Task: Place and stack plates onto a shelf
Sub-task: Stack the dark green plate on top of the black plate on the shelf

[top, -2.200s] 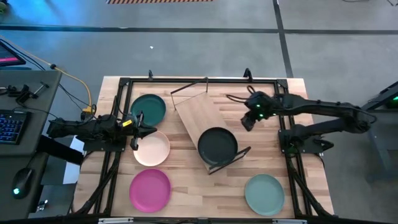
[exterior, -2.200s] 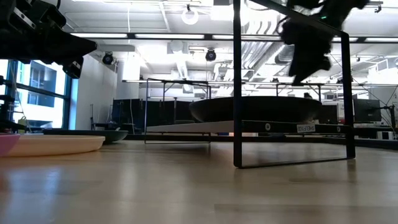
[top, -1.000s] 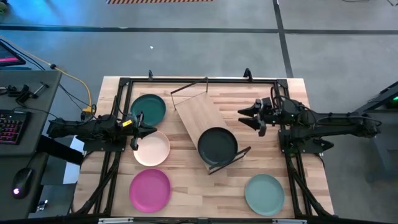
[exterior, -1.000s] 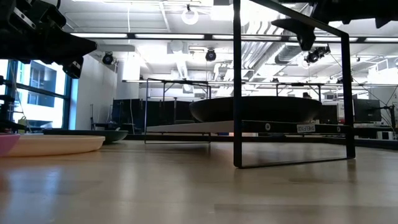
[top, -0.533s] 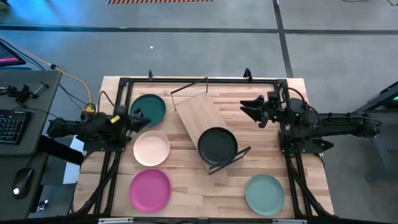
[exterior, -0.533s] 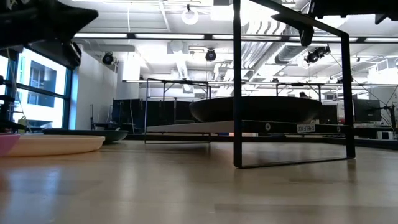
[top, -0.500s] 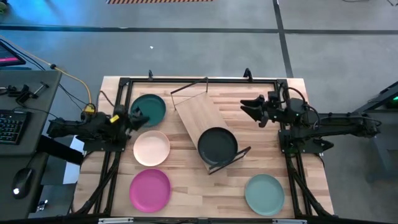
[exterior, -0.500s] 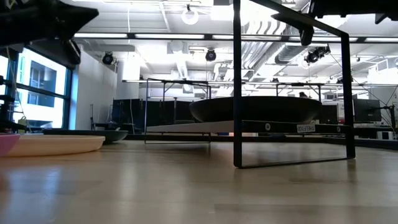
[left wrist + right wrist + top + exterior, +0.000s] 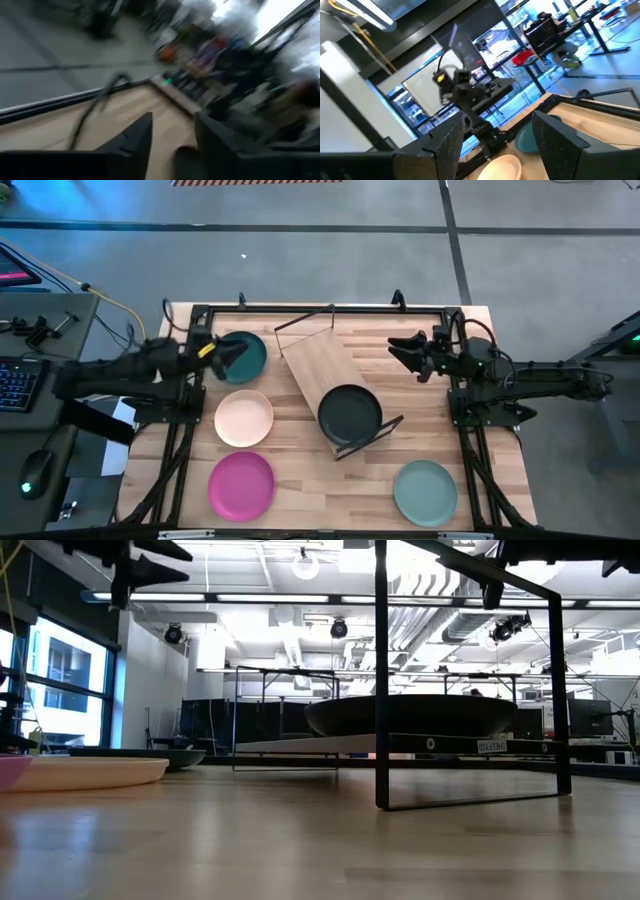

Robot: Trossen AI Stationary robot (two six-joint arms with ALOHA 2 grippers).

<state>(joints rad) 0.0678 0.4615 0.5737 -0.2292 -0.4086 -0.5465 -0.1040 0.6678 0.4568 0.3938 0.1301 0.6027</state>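
Observation:
The shelf [image 9: 322, 370] lies slantwise mid-table, and the charcoal plate [image 9: 350, 412] rests on its near end [image 9: 410, 716]. Flat on the tabletop lie the teal plate [image 9: 243, 356], the cream plate [image 9: 244, 418], the magenta plate [image 9: 241, 484] and the sage-green plate [image 9: 425, 492]. My left gripper [image 9: 224, 352] hangs open, high above the teal plate's left rim [image 9: 172, 142]. My right gripper [image 9: 398, 350] is open in the air to the right of the shelf's far end, with nothing between its fingers [image 9: 497, 135].
A black frame [image 9: 320, 308] runs along the table's far edge and down both sides by the arm bases. Bare tabletop [image 9: 330, 490] lies between the magenta and sage-green plates. A desk with a keyboard [image 9: 15, 380] stands off the table's left.
My left gripper has risen and moved from beside the cream plate toward the table's far edge, to above the teal plate's left rim, and has opened. All plates and the shelf stay where they were.

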